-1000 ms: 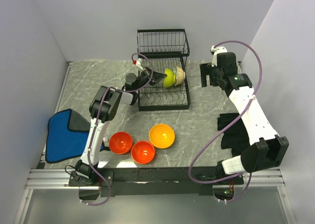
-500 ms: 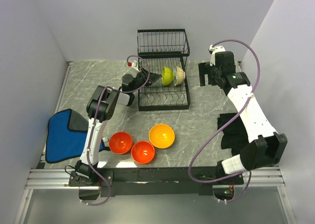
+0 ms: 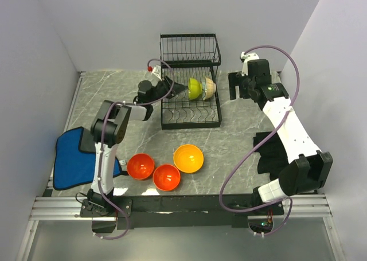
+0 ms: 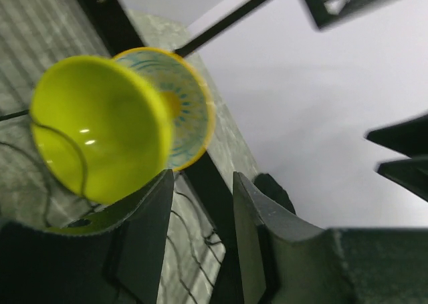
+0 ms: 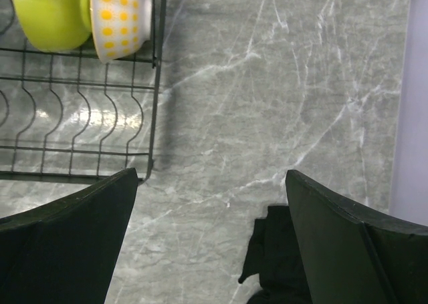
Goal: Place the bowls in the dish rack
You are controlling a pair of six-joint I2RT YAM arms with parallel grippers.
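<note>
The black wire dish rack [image 3: 189, 62] stands at the back of the table. A lime green bowl [image 3: 196, 89] and a cream patterned bowl [image 3: 209, 88] stand on edge in its lower tier; both show in the left wrist view [image 4: 93, 130] [image 4: 187, 110] and in the right wrist view [image 5: 50, 10] [image 5: 117, 17]. Two red-orange bowls [image 3: 140, 166] [image 3: 166, 177] and an orange bowl [image 3: 188, 158] sit on the table near the front. The blue bowl is out of view. My left gripper [image 3: 181, 89] [image 4: 202, 177] is open and empty at the rack's left side, beside the green bowl. My right gripper [image 3: 235, 86] [image 5: 211, 177] is wide open and empty over the table right of the rack.
A blue folded cloth [image 3: 74, 155] lies at the left edge. A black object [image 3: 269, 152] lies on the table at the right, under my right arm, and shows in the right wrist view [image 5: 281, 250]. White walls close in the back and sides.
My left gripper has drawn back a little to the left, away from the green bowl. My right gripper has shifted slightly back and left. The green bowl has moved slightly left.
</note>
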